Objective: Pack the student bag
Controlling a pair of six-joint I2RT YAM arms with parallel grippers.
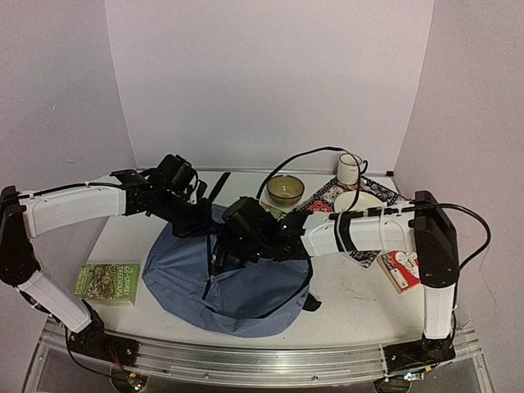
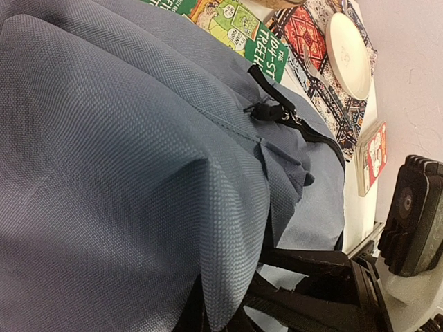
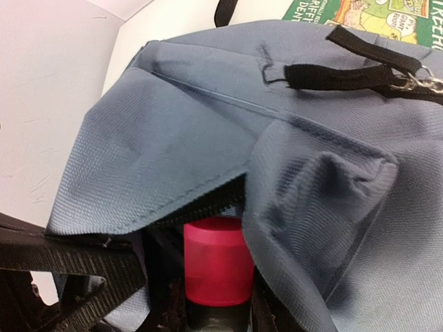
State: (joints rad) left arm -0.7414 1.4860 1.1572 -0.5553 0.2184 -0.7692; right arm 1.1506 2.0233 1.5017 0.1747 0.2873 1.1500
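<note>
The student bag is a slate-blue backpack lying in the middle of the table, with its zip opening facing the arms' grippers. My left gripper is at the bag's far left top and is shut on a fold of its fabric, lifting it. My right gripper is at the bag's opening, shut on a cylinder with a red cap. The cap sits just under the raised flap and zip edge. The cylinder's lower body is hidden.
A green book lies left of the bag. A green comic book lies partly under the bag's far side. At the back right are a bowl, a white mug and a plate on a patterned mat. A red-and-white booklet lies at the right.
</note>
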